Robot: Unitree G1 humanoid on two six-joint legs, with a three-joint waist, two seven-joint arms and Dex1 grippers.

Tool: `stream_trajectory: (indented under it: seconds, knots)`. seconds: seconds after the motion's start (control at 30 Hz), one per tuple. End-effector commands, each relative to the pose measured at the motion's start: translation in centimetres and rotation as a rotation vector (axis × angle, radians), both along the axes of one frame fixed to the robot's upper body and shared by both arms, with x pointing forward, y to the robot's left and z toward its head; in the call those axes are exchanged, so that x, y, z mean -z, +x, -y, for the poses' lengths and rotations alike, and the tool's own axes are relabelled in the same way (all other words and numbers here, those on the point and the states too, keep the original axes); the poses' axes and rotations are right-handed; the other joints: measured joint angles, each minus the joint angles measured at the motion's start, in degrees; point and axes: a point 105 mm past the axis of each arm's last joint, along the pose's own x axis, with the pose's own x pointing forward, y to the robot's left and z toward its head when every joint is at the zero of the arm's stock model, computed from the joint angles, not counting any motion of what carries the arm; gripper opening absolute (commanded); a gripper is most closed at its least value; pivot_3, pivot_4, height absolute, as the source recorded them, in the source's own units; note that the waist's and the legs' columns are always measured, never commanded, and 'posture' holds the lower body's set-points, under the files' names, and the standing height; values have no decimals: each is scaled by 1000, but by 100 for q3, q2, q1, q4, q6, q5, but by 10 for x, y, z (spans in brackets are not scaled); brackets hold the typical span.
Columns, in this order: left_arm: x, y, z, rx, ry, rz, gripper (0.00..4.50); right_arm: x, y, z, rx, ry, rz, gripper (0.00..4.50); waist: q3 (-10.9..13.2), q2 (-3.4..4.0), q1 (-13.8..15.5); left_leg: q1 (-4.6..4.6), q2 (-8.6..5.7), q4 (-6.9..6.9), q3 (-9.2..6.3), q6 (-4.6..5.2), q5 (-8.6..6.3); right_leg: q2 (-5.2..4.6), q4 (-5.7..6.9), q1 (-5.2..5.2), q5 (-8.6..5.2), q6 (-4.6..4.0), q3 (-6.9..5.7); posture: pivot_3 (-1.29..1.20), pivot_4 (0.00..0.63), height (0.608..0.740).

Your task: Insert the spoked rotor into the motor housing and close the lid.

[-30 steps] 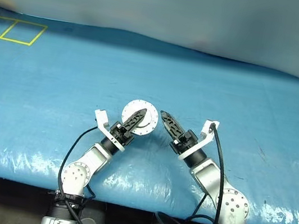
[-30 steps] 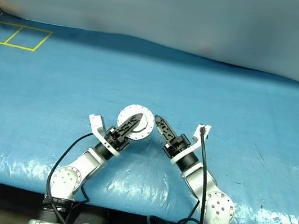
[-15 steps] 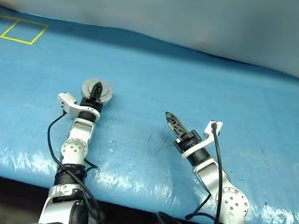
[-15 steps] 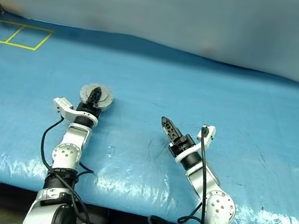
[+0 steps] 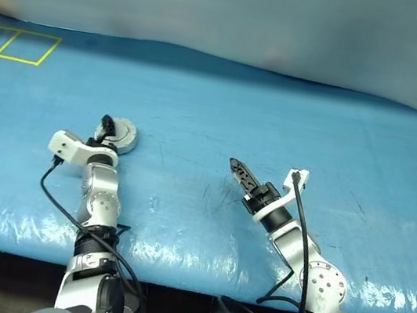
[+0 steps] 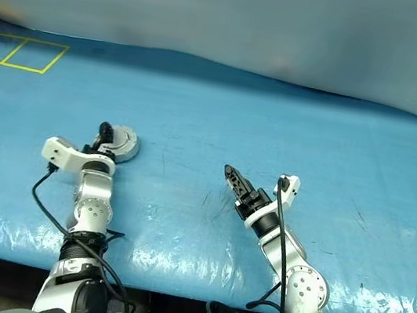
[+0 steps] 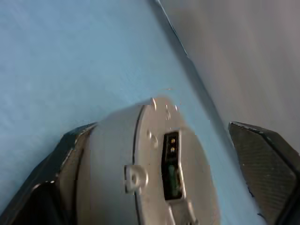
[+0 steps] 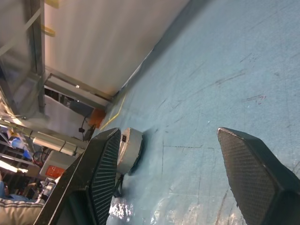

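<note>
The motor housing [image 5: 121, 133], a round silver part, lies on the blue table cover at the left. Its side wall with a small connector fills the left wrist view [image 7: 154, 178]. My left gripper [image 5: 106, 128] is around it and open: one finger lies against the housing's side, the other finger [image 7: 265, 164] stands clear of it. A grey top face shows on the housing; I cannot tell whether that is the lid. The spoked rotor is out of view. My right gripper [image 5: 237, 169] hovers open and empty over the table's middle, and its wrist view shows the housing [image 8: 129, 150] far off.
A blue plastic sheet covers the table [image 5: 294, 114]. Yellow tape squares [image 5: 12, 44] mark its far left corner. A pale wall runs behind the back edge. The front edge lies just below both arms.
My left arm swung from the middle of the table out to the left with the housing, and its jaws have opened. The right arm stayed almost still.
</note>
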Motion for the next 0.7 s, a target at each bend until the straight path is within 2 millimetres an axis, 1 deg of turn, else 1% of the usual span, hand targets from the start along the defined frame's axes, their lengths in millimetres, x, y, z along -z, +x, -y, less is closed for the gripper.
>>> stream_trajectory:
  seconds: [0.03, 0.13, 0.17, 0.23, 0.27, 0.3, 0.33, 0.37, 0.4, 0.43, 0.47, 0.53, 0.57, 0.6, 0.67, 0.7]
  knots:
    - [-17, -24, -34, -174, 185, -40, 4477, -7, -1, -2, -15, 0, 29, 3458, 0, 0, 7, -1, 0, 0, 0, 0, 0, 0, 0, 0, 0, 0, 0, 0, 150, 740]
    - [-24, -32, -40, -222, 257, -56, 4477, -6, -1, -2, -15, -30, 43, 3458, -1, -4, 69, -4, 0, 3, 0, -3, 1, 0, 0, -1, 1, 1, 0, 0, 150, 740]
    - [-38, -32, -38, -202, 343, -21, 4477, -9, 1, -1, 15, -95, 106, 3458, -3, -11, 96, -5, 0, 4, 0, -4, 2, 0, 0, -1, 1, 1, -1, 0, 150, 740]
    - [-60, -31, -29, -156, 470, 40, 4477, -13, 3, 1, 52, -214, 210, 3458, -4, -14, 111, -8, 0, 4, 0, -8, 5, 0, 0, -2, 1, 1, -2, 0, 150, 740]
    - [-66, -30, -24, -136, 507, 62, 4477, -14, 3, 1, 61, -257, 244, 3458, -4, -14, 127, -9, -1, 5, 0, -11, 6, 0, -1, -2, 1, 2, -2, 0, 150, 740]
    - [-82, -23, -2, -14, 604, 138, 4477, -12, 9, 9, 128, -384, 294, 3458, -4, -15, 136, -9, -2, 5, 0, -15, 8, 0, -1, -2, 1, 3, -1, 0, 150, 740]
    - [-96, -17, 25, 129, 705, 214, 4477, -13, 15, 18, 188, -481, 341, 3458, -4, -15, 153, -8, -2, 5, 0, -17, 9, 0, -1, -2, 2, 3, -1, 0, 150, 740]
    - [-102, -14, 52, 281, 777, 278, 4477, -14, 20, 26, 232, -552, 373, 3458, -5, -15, 163, -8, -3, 4, 0, -20, 11, 0, -1, -2, 2, 3, -1, 0, 150, 740]
    - [-103, -13, 74, 414, 827, 313, 4477, -15, 23, 31, 257, -604, 399, 3458, -5, -14, 169, -8, -3, 4, 0, -23, 13, 0, -1, -2, 2, 3, -1, 0, 150, 740]
    - [-96, -15, 98, 575, 913, 321, 4477, -14, 25, 35, 267, -663, 419, 3458, -6, -12, 168, -8, -4, 4, 0, -26, 15, 0, -2, -1, 3, 3, 0, 0, 150, 740]
    - [-82, -19, 123, 752, 1015, 308, 4477, -13, 27, 39, 264, -741, 444, 3458, -7, -11, 150, -6, -6, 3, 3, -26, 15, -1, -2, 1, 3, 3, 4, 0, 150, 740]
    - [-50, -34, 158, 1044, 1114, 277, 4477, -6, 29, 42, 211, -881, 486, 3458, -12, -1, 98, 7, -6, -10, 12, -26, 15, -2, -2, 2, 3, 3, 13, 0, 150, 740]
    - [-39, -41, 167, 1130, 1124, 261, 4477, -3, 29, 43, 184, -915, 492, 3458, -12, 0, 65, 13, -5, -19, 19, -25, 15, -2, -2, 1, 1, 0, 21, 0, 150, 740]
    - [-33, -44, 171, 1179, 1125, 250, 4477, -2, 29, 44, 169, -927, 499, 3458, -10, -3, 40, 16, -2, -27, 23, -24, 15, -1, -1, -3, -2, -5, 22, 0, 150, 740]
    - [-19, -47, 175, 1239, 1195, 201, 4477, -2, 32, 50, 160, -923, 483, 3458, -5, -3, 3, 17, 6, -44, 22, -22, 16, 4, 5, -14, -8, -15, 19, 0, 150, 740]
    - [-14, -48, 177, 1269, 1219, 185, 4477, 0, 35, 55, 174, -956, 467, 3458, -5, -1, -14, 18, 9, -47, 19, -21, 16, 9, 11, -18, -10, -18, 17, 0, 150, 740]
